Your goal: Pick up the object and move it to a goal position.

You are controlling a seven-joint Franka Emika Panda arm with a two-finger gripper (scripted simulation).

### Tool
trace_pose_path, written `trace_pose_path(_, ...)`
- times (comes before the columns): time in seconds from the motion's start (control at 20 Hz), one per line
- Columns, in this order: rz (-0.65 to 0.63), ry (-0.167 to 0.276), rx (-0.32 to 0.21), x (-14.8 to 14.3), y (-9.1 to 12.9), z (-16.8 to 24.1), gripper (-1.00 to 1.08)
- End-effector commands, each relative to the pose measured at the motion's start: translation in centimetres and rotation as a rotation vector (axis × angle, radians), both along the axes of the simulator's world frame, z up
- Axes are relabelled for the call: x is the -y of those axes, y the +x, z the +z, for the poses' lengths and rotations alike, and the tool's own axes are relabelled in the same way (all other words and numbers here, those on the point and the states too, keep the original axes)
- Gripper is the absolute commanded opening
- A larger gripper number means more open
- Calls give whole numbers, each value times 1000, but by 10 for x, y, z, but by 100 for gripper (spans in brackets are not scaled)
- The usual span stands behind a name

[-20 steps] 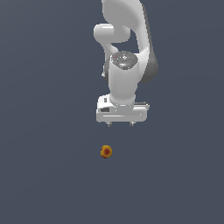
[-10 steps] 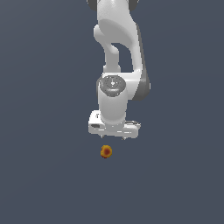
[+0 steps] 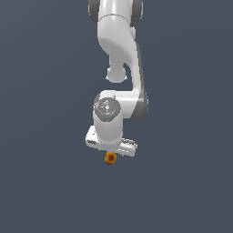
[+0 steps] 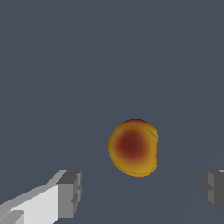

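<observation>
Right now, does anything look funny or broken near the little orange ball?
Nothing stands out. The orange ball looks whole, just lumpy with a dark red blotch, and it lies alone on the plain grey floor. The claw is open above it, its fingers not touching it.

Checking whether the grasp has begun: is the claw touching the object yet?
Apart. The wrist view shows the object between the claw's open fingers, with bare floor on either side of it.

Object (image 3: 109, 158) partly behind claw (image 3: 110, 152)
</observation>
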State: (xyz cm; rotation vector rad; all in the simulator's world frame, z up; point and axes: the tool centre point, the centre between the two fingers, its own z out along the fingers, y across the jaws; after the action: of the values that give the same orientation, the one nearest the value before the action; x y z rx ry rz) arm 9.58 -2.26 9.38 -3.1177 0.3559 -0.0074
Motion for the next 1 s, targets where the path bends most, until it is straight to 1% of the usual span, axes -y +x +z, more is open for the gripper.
trace_pose_path(0.0,-14,-2,-3,4,3,-6,100)
trace_pose_path(0.45,-21,-3,-5,6,5,-13,100)
trace_pose_path(0.95,-24,-3,-5,6,4,-59,100)
